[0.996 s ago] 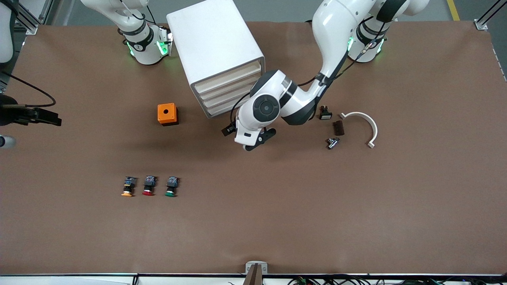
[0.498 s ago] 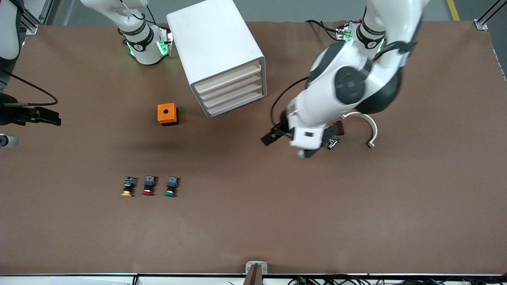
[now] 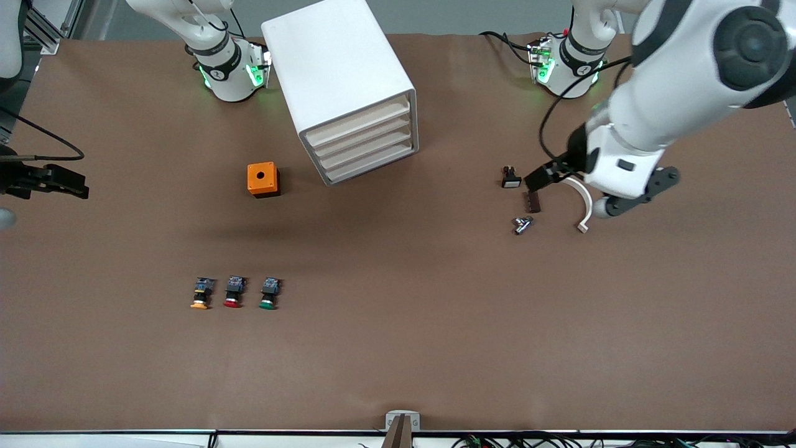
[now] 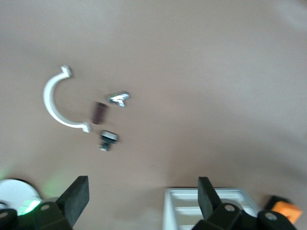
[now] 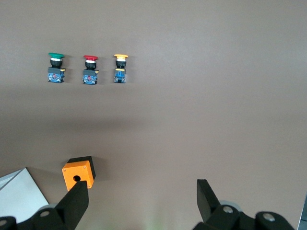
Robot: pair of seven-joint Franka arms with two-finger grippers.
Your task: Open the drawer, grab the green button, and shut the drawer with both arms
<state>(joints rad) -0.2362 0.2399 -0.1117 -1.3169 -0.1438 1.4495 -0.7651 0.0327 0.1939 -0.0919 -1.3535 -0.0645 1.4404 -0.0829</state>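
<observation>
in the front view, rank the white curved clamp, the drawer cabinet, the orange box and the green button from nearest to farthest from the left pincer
1. White curved clamp: on the table right under the open left pincer, at the left arm's end.
2. Drawer cabinet: mid-table, toward the bases.
3. Orange box: beside the cabinet, toward the right arm's end.
4. Green button: nearer the front camera than the box.

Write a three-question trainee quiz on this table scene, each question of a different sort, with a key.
1. True or false: every drawer of the cabinet is shut.
2. Which button lies nearest the left arm's end of the table? A) orange-capped B) red-capped C) green button
3. Fill in: the left gripper, jaws open, hangs over the white ____.

Key: 1 true; 2 C; 3 curved bracket. The right gripper, jaws open too, waits at the right arm's end of the table.
</observation>
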